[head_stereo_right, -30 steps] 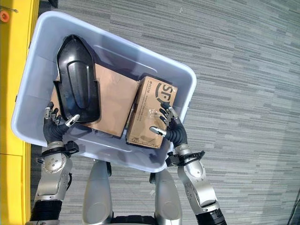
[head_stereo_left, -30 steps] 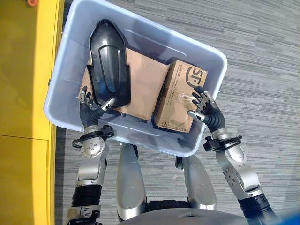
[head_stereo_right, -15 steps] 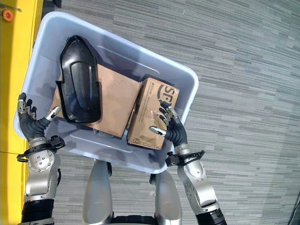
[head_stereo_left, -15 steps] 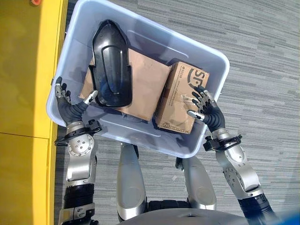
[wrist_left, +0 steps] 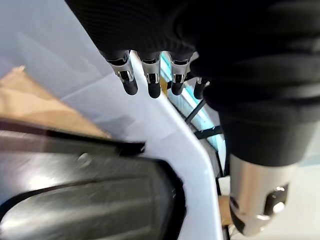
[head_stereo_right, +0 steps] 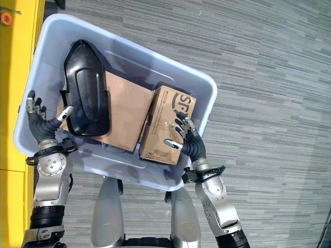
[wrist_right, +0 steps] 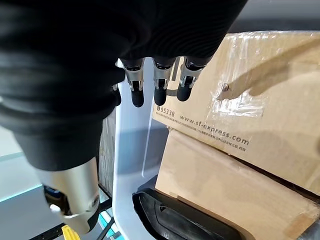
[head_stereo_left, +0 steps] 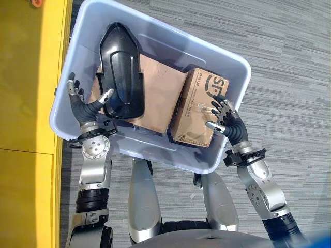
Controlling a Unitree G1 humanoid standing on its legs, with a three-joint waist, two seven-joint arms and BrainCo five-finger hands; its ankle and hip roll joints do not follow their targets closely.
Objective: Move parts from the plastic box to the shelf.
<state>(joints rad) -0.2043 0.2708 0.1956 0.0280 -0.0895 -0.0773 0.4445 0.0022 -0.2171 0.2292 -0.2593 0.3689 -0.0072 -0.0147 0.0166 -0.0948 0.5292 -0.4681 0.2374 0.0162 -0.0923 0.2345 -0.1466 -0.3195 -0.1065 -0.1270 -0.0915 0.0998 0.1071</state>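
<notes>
Since half a second ago, the left hand [head_stereo_left: 83, 106] is sitting higher and nearer the left wall of the plastic box [head_stereo_left: 228, 57], fingers spread and holding nothing, thumb beside the black part [head_stereo_left: 120, 67]. Largest to smallest: the plastic box is resting on grey carpet [head_stereo_left: 289, 62] beside a yellow shelf [head_stereo_left: 26, 77]; the flat cardboard box [head_stereo_left: 160, 95] is lying under the black part; the small printed carton [head_stereo_left: 199, 106] is lying beside it. The right hand [head_stereo_right: 189, 138] is hovering over this carton, fingers spread and empty.
</notes>
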